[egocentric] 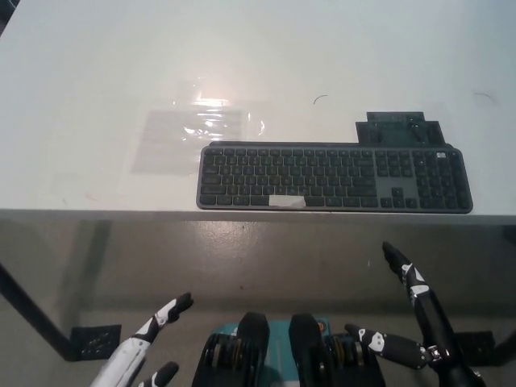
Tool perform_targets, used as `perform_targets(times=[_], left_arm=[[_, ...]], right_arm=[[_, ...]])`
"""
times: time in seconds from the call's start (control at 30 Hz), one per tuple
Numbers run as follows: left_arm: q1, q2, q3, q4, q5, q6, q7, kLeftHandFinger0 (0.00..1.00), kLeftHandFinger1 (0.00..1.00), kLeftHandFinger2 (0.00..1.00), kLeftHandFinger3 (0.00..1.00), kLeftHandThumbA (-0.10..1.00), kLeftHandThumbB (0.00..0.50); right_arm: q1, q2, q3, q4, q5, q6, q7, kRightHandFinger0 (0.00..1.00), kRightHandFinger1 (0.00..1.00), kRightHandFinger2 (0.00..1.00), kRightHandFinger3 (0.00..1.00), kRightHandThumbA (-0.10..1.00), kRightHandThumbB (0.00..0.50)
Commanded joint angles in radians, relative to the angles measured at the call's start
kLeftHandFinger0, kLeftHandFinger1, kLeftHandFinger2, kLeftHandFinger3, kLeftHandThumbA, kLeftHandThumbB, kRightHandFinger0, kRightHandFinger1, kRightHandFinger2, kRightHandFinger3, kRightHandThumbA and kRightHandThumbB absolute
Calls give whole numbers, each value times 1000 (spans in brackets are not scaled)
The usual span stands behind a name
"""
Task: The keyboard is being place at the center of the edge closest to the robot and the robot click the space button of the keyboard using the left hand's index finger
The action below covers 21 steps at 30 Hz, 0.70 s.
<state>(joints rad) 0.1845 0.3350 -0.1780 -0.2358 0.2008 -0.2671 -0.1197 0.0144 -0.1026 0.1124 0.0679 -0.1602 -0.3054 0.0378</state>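
Observation:
A dark grey keyboard lies along the near edge of the white table, right of centre. A pale strip of tape marks its space bar. My white left hand is low at the bottom left, below the table edge and far from the keyboard, with its fingers spread and holding nothing. My black right hand rests at the bottom right, also below the table edge, fingers apart and empty.
A clear plastic sheet lies flat on the table just left of and behind the keyboard. A small dark stand sits behind the keyboard's right end. A dark table leg runs down at the left.

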Motion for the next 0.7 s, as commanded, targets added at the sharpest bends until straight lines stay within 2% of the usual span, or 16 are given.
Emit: perform_targets(times=[0.0,0.03,0.17,0.33,0.47,0.67], left_arm=[[-23,-5,24,63,-56,-46,-8,1000,1000,1000,1000,1000,362],[-25,-7,28,71,-57,-41,-7,1000,1000,1000,1000,1000,365],[-38,-15,46,107,-68,-23,-5,1000,1000,1000,1000,1000,326],[-57,-25,59,154,-98,-26,-10,1000,1000,1000,1000,1000,365],[-61,-25,65,150,-96,-2,-18,1000,1000,1000,1000,1000,364],[-63,-30,66,150,-101,-11,-22,1000,1000,1000,1000,1000,342]], right_arm=[[3,7,3,-20,32,-44,10,1000,1000,1000,1000,1000,439],[4,8,3,-20,31,-44,10,1000,1000,1000,1000,1000,440],[0,13,3,-12,37,-57,10,1000,1000,1000,1000,1000,428],[-1,12,3,-18,36,-49,10,1000,1000,1000,1000,1000,428],[-3,11,3,-23,29,-46,8,1000,1000,1000,1000,1000,428],[-5,11,3,-22,25,-49,6,1000,1000,1000,1000,1000,431]])
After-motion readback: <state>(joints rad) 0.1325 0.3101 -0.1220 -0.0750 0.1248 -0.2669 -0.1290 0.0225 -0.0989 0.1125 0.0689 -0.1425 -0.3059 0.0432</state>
